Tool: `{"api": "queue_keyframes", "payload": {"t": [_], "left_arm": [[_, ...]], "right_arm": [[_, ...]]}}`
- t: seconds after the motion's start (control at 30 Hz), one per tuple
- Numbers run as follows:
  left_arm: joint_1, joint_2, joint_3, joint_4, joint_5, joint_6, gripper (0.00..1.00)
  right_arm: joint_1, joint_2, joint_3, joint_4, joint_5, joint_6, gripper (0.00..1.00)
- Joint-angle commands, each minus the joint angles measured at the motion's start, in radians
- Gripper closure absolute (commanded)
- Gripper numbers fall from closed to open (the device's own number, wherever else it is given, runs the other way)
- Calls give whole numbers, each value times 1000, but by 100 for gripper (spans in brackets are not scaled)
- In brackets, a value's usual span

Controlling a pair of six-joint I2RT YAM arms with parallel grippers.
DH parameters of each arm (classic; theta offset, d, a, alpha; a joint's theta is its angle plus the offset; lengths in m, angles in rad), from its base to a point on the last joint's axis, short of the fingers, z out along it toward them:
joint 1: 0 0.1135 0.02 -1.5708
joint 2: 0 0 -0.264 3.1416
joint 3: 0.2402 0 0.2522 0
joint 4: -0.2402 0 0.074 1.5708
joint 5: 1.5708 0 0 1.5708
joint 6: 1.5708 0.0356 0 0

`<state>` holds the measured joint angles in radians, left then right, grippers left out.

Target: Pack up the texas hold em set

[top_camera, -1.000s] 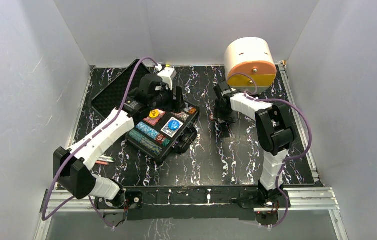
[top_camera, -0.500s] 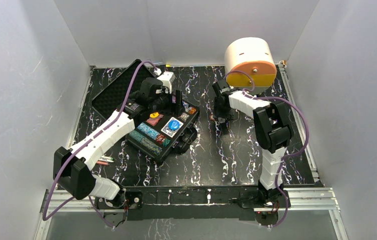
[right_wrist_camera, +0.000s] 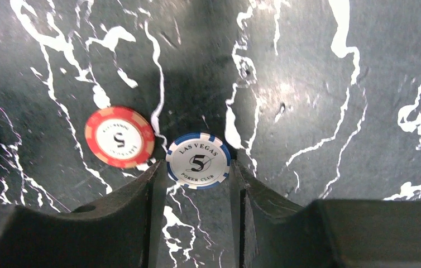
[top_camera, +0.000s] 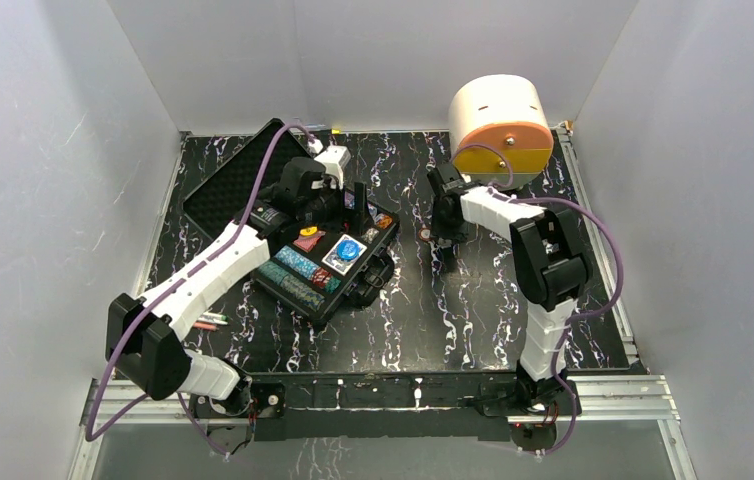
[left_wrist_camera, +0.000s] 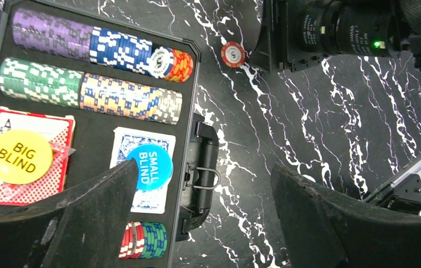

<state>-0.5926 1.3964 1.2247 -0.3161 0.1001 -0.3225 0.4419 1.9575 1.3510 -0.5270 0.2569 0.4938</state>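
One case (top_camera: 303, 305), long axis near-left to far-right; left jaws spread, right jaws astride blue-edged chip (right_wrist_camera: 198, 160) (grip unclear).

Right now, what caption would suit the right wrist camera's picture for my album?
Right gripper closed on a blue-and-white Las Vegas Poker Club chip on the black marble table, red chip beside it.

Left hand (left_wrist_camera: 202, 215) wide, right hand (right_wrist_camera: 197, 170) narrow.
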Motion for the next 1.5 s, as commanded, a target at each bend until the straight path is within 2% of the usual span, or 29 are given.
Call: {"api": "queue_keyframes", "payload": {"t": [0.0,0.23,0.53,0.6,0.67,0.83,0.9,0.97,1.17,1.3,1.47], "left_arm": [[3,-35,-52,50,73,-48,10],[-10,-33,-175,198,191,-183,11],[-130,59,-273,377,204,-361,19],[-170,84,-312,486,180,-409,21],[-191,96,-340,539,158,-430,27],[-229,105,-385,618,99,-465,34],[-241,101,-392,603,39,-474,36],[-243,86,-402,585,-10,-467,37],[-243,1,-406,466,-148,-446,45],[-244,-84,-446,403,-255,-448,46],[-244,-173,-479,369,-304,-448,46]], "right_arm": [[1,-88,-74,-42,-9,33,58],[13,-261,-201,-19,-149,120,56],[40,-477,-381,107,-281,381,55],[49,-528,-442,144,-328,468,55],[53,-557,-476,175,-360,521,54],[60,-624,-562,263,-430,664,54],[63,-640,-587,285,-421,688,54],[74,-623,-568,269,-377,632,53],[165,-473,-361,71,-185,396,47],[233,-383,-285,3,-132,334,43],[310,-269,-177,-89,-42,290,37]]}}
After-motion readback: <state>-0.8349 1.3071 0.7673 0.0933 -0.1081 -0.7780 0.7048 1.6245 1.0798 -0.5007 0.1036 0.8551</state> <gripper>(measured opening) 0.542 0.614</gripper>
